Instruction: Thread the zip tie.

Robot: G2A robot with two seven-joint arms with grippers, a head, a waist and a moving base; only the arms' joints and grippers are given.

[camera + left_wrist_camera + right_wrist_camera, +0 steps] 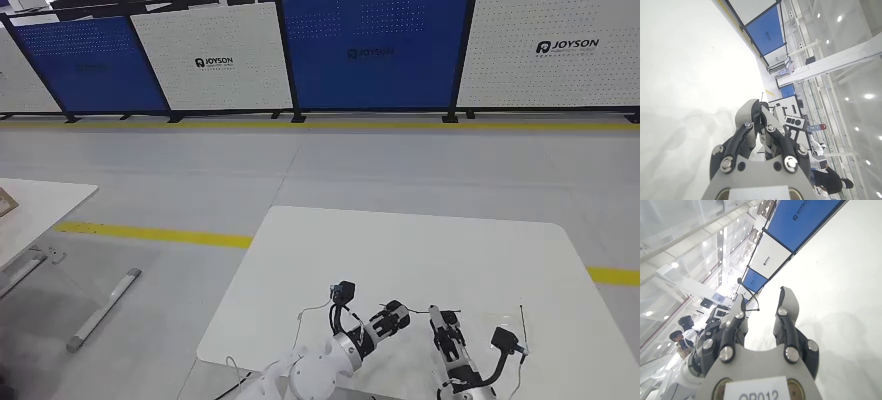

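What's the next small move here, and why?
Probably close the right gripper on the zip tie, as its curved end already sits between the fingers. The left gripper is shut on the tie, a long thin length poking out. The right gripper is open, and the tie curves close by one fingertip, not gripped there.

zip tie [762, 95] is held between the pinched jaws of the left gripper [759, 102], a long thin length poking out past them, thin but visible from above
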